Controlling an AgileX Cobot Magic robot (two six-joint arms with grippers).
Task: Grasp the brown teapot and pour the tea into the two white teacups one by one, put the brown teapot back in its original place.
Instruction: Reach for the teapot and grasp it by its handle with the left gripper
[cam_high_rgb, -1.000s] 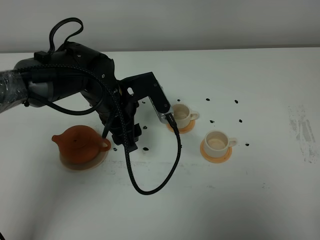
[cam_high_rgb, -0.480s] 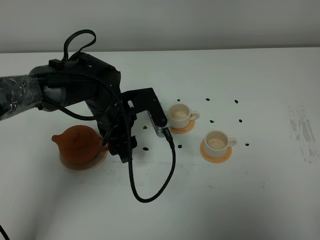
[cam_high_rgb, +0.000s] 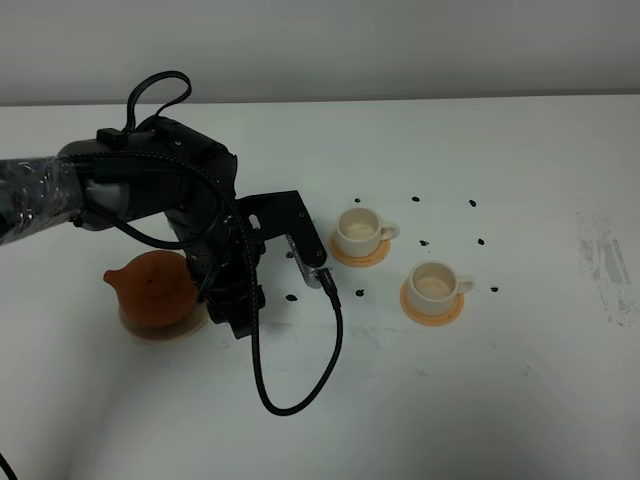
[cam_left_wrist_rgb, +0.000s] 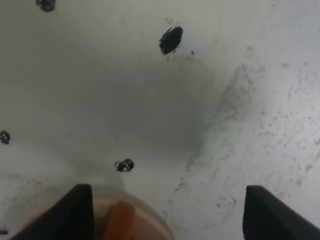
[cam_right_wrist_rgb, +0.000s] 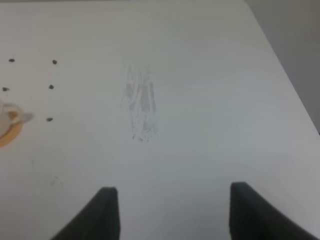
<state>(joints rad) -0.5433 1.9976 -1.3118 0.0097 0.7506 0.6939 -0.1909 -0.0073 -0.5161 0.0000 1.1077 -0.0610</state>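
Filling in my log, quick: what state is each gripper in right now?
Left gripper: open, jaws straddling the brown teapot handle, not gripping it.
Right gripper: open, holding nothing.

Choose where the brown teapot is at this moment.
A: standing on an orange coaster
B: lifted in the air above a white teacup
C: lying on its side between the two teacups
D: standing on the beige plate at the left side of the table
D: the brown teapot stands upright on the beige plate, and the left gripper is open, with the handle showing between its fingers.
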